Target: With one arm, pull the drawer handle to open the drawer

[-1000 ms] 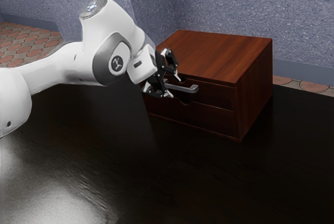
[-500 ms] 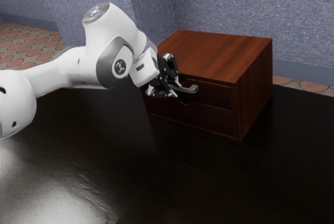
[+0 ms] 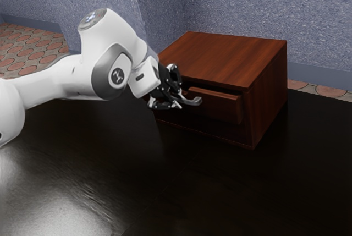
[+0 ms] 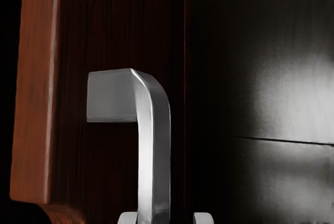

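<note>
While clenched with the tool [image 3: 177, 96] on the left end of the metal handle [image 3: 193, 102], pinching it from two sides, pull straight back along the drawer's own line of travel, toward the near left, and never sideways. Find the upper drawer [image 3: 220, 104] of the small wooden cabinet [image 3: 236, 54] already standing part-way out, its front proud of the lower drawer [image 3: 206, 125] beneath; judged well begun but short of fully open. Hold the grip firm and level, since gripping off-centre may twist the drawer in its runners and make it bind. Draw slowly and evenly, letting the wrist follow the handle rather than lever against it; a smooth bar like this could slip through the pads if jerked. Watch for the cabinet itself sliding on the glossy dark worktop [image 3: 165, 192] instead of the drawer coming free, as it looks light and unanchored. Around it, just the speckled grey-blue wall [image 3: 247, 5] at the far side and a patch of tiled floor [image 3: 22, 40] at the far left. Along the line of pull, only bare worktop, so the likeliest hindrance, as a guess, is the white arm [image 3: 82, 76] folding back on itself.
</note>
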{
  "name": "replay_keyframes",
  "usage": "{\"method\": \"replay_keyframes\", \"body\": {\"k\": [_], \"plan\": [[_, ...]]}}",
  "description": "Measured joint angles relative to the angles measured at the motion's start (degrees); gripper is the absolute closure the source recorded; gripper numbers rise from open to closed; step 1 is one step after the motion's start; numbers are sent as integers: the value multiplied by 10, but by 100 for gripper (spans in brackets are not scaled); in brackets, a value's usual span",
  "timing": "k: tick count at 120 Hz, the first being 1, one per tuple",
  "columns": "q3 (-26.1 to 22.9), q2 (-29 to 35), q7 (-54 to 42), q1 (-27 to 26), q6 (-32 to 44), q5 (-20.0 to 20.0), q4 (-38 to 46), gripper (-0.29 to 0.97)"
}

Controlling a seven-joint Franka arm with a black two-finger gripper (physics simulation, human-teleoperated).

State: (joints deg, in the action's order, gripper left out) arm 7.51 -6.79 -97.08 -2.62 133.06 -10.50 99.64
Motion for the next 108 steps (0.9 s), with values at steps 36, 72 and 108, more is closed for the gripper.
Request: {"method": "replay_keyframes", "body": {"k": [36, 72, 108], "plan": [[12, 49, 0, 4, 0, 0, 52, 65], [9, 79, 0, 6, 0, -2, 84, 66], [-2, 92, 0, 13, 1, -7, 102, 65]]}}
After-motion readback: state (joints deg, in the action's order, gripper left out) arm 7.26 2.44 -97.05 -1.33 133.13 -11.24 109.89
